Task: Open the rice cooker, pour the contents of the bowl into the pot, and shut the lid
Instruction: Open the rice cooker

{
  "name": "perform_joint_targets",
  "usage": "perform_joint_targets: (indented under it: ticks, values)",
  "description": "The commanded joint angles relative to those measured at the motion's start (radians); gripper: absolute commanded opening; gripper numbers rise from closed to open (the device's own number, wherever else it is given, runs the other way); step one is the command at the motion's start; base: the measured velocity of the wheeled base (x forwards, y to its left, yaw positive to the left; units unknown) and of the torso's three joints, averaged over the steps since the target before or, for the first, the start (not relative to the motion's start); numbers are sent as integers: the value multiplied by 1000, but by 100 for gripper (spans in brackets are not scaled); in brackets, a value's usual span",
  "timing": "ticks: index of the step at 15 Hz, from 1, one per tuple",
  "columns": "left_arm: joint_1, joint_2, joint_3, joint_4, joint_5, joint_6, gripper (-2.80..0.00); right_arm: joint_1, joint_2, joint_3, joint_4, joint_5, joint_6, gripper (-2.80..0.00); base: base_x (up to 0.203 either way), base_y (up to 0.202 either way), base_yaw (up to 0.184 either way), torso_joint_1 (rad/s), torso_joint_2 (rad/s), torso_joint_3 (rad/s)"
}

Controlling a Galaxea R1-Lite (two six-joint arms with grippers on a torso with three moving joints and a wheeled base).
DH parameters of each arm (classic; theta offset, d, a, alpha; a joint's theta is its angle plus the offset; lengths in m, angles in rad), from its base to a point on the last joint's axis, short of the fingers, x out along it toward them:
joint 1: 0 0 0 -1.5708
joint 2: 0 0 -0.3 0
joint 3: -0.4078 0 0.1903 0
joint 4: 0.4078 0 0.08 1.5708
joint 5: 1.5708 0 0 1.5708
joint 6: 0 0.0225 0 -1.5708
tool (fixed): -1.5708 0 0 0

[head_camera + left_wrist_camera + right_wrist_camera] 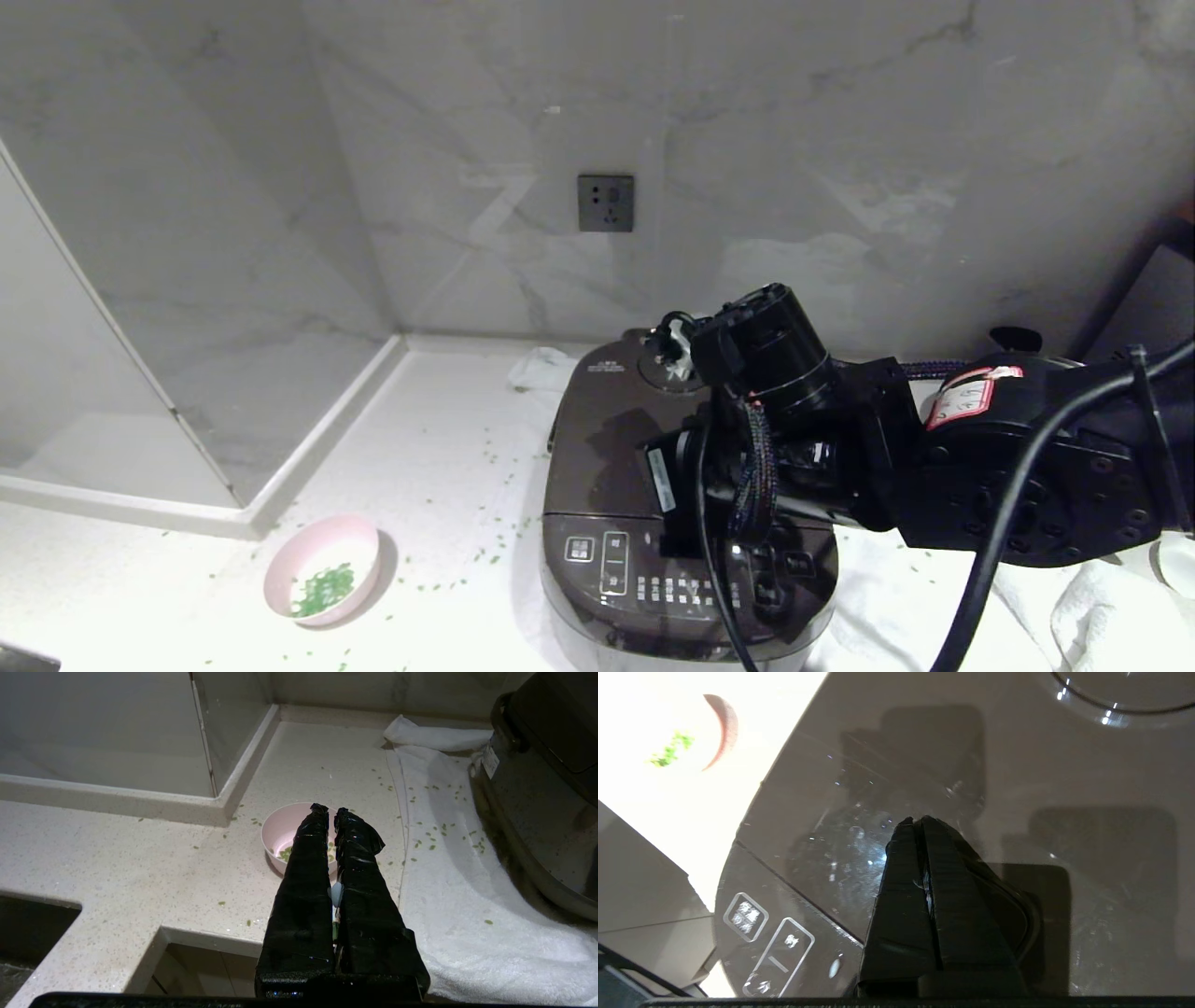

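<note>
Right gripper (920,823): fingers pressed together, holding nothing, tips at the glossy lid (1017,779) of the rice cooker (653,504), just above the button panel (770,942); lid down. In the head view the cooker stands at lower centre, the right arm crossing it from the right edge. Left gripper (329,812): fingers closed on something small, hanging above the counter (117,858). Bowl (322,569) with green contents (322,588) at lower left; green bits scattered on the counter and white towel (458,905).

White towel (467,896), wall socket (605,203), speckled counter (117,858).
</note>
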Motion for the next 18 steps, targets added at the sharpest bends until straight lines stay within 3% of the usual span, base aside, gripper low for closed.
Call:
perform_joint_targets:
  ticks: [1,6,13,18]
  values:
    - [0,0,14,0,0,-1,-280,0,16,3,6,-11,2,-280,0,0,0,0,0,0]
    - [0,0,14,0,0,-1,-280,9,-12,6,56,-65,5,-280,0,0,0,0,0,0]
    - [-1,0,14,0,0,-1,-280,23,-59,34,98,-54,80,-280,0,0,0,0,0,0]
    - [-1,0,14,0,0,-1,-280,46,-48,57,98,-42,85,-280,0,0,0,0,0,0]
